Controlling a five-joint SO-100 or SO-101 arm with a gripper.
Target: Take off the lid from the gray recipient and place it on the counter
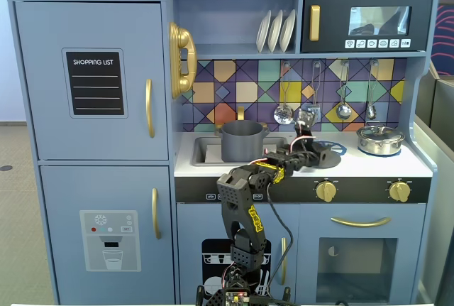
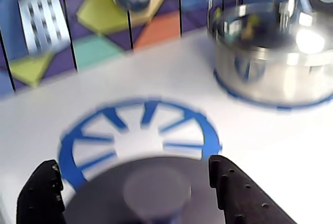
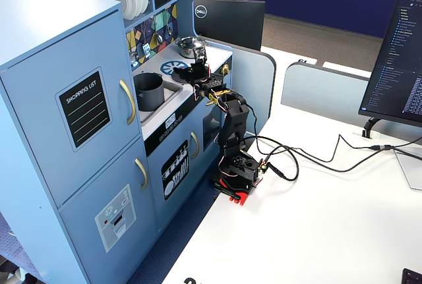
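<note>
The jaws stood open around the lid's knob, the lid [image 2: 151,193] lying over the blue burner print [image 2: 140,130] at the wrist view's 6 o'clock. It looked light, stiff and smooth; the knob seemed the surest hold. The gray recipient [image 1: 242,140] stood uncovered in the sink.

I am working in an office: my base is sitting on a white desk [image 3: 343,231] beside a computer monitor [image 3: 394,60] with trailing cables [image 3: 310,155], and gray partition panels [image 3: 330,89] are standing on carpeted floor. A blue toy kitchen [image 1: 92,107] with a white counter [image 1: 369,164] is standing in front of me
</note>
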